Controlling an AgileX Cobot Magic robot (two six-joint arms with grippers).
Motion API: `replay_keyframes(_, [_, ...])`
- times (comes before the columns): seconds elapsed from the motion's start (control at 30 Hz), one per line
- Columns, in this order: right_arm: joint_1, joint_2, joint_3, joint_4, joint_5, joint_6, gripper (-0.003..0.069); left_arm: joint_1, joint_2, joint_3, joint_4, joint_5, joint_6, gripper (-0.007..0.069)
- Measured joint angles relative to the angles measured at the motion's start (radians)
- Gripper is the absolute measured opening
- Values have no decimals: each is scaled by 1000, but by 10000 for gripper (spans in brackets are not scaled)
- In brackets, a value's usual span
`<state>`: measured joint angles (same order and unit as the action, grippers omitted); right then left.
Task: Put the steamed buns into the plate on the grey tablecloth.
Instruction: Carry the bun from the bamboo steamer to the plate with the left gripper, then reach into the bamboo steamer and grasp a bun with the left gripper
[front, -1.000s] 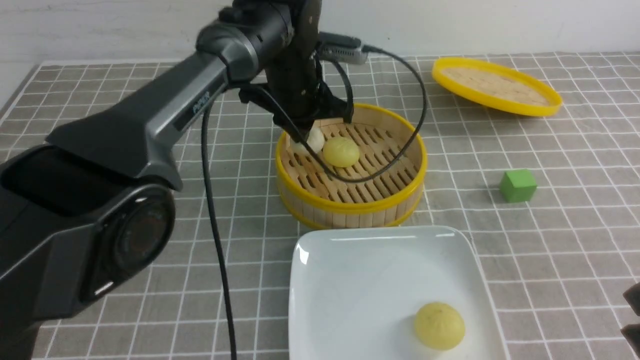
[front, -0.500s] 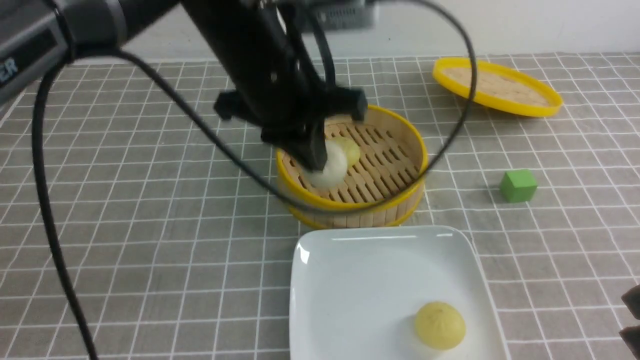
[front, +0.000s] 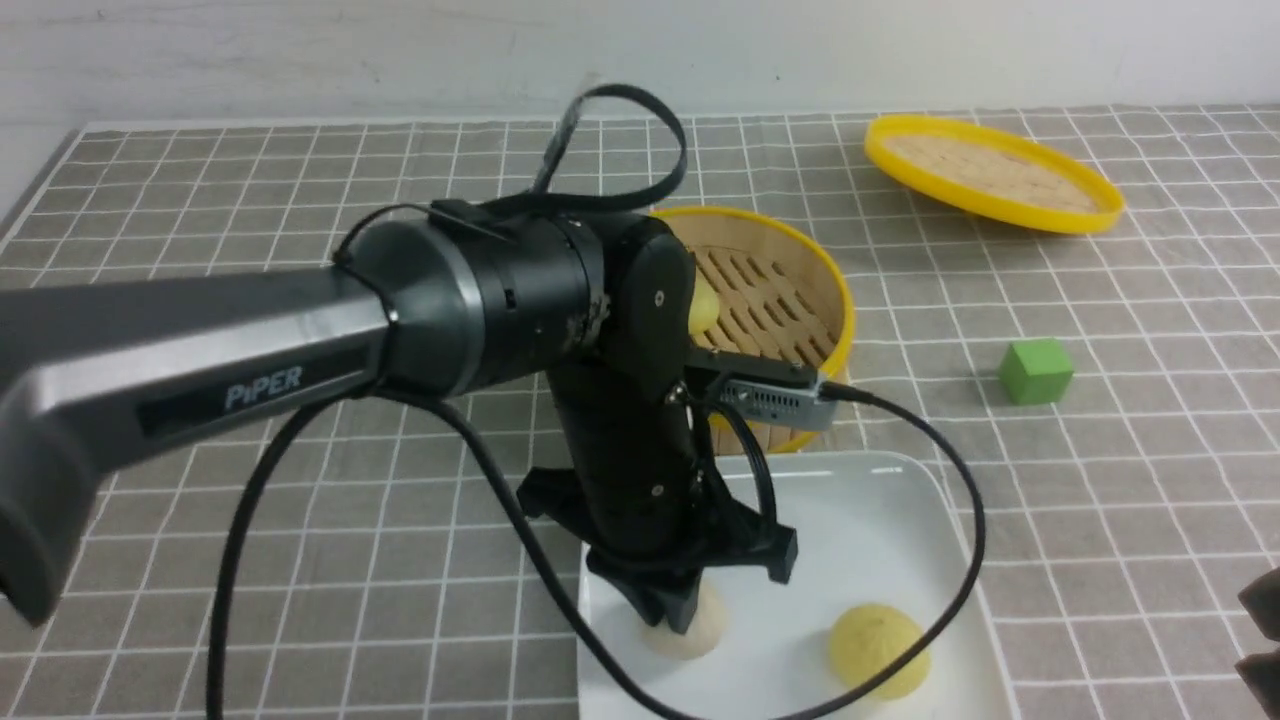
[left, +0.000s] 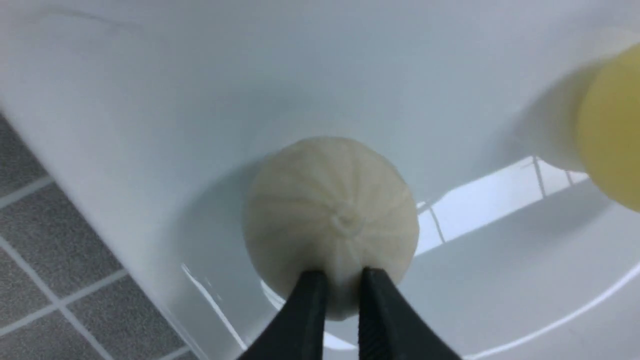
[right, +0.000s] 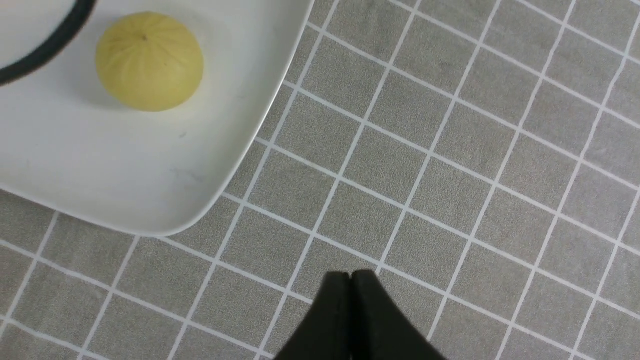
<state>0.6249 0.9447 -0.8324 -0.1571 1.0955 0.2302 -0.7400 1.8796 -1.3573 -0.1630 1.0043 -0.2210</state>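
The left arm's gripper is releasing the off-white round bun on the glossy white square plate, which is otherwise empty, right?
No: a pale yellow round bun also lies on the plate, apart from the off-white round bun; the front view shows it.

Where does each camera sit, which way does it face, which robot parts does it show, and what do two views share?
Front view: between the arms, facing forward over the grey tablecloth; shows the left arm reaching into the white plate.
Left wrist view: looks down at the off-white steamed bun; shows the left end effector releasing it.
Right wrist view: looks down at tablecloth; shows the shut right end effector.
Shared: both wrist views show the yellow steamed bun on the plate.
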Motion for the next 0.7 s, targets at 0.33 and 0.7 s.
replay_keyframes(0.33, [0,0,2,4,0,0,12,16,17,-217,163,37,-59,368])
replay_keyframes(0.7, [0,0,2,4,-5,-1,21,173,340,-837,243,140,-137,381])
